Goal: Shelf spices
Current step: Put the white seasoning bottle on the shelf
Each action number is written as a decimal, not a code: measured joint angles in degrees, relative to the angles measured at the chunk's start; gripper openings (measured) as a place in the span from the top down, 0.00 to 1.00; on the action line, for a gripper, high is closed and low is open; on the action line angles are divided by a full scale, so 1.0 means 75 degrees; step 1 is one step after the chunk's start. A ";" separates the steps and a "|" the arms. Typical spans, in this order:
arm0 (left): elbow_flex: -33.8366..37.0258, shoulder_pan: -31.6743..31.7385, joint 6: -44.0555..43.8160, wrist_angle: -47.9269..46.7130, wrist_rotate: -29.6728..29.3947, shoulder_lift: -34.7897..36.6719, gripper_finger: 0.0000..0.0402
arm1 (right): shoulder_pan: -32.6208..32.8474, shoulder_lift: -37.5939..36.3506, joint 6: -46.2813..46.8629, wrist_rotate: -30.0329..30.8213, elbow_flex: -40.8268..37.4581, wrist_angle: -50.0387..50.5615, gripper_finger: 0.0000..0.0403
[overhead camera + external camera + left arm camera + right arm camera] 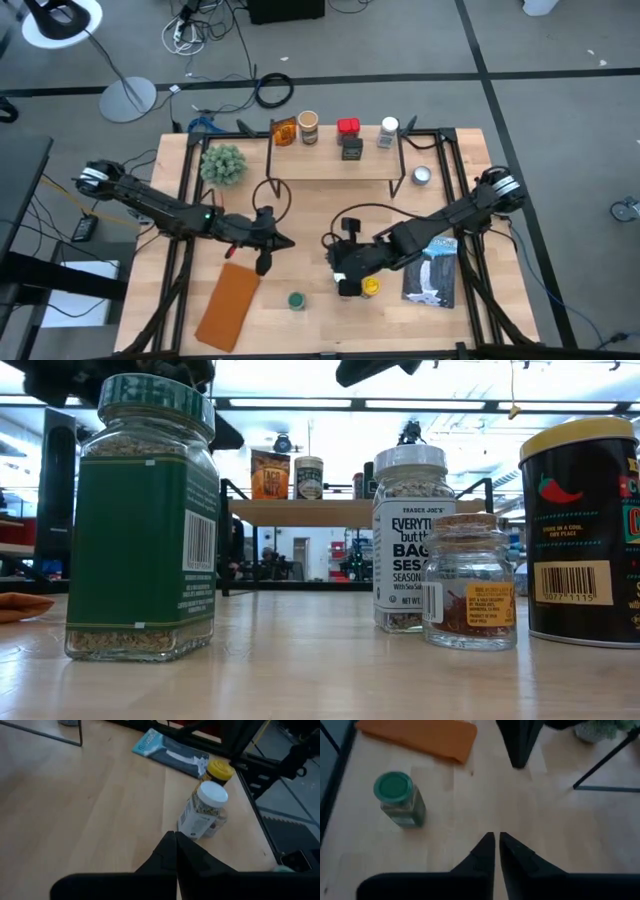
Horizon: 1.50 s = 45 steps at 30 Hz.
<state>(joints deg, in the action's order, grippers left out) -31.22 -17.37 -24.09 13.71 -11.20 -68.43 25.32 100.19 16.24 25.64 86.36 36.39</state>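
On the shelf (335, 163) at the table's far side stand an amber packet (284, 131), a tan-lidded jar (308, 125), a red tin (348, 127), a black box (352, 148) and a white-lidded jar (388, 132). On the tabletop near the front edge stand a green-lidded jar (296, 300), a yellow-lidded tin (370, 287), another white-lidded jar (202, 812) and a small cork-lidded jar (470, 585). My left gripper (285, 243) hovers shut at mid-table, empty. My right gripper (496, 840), above the white-lidded jar, has its fingers a narrow slit apart with nothing between them.
An orange pad (228, 305) lies at the near left. A blue-and-white flat packet (432, 270) lies at the near right under my right arm. A green plant (222, 163) stands left of the shelf, and a silver round tin (421, 176) right of it. Black frame bars run along both table sides.
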 joint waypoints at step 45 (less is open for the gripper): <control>0.0323 -0.0206 -0.0239 0.0027 -0.0123 0.0102 0.99 | -0.0459 0.2377 0.1056 -0.2642 0.3053 0.4165 0.23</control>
<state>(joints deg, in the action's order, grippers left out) -28.80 -18.92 -25.89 13.91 -12.13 -67.66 21.87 118.02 24.16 5.82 109.25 67.63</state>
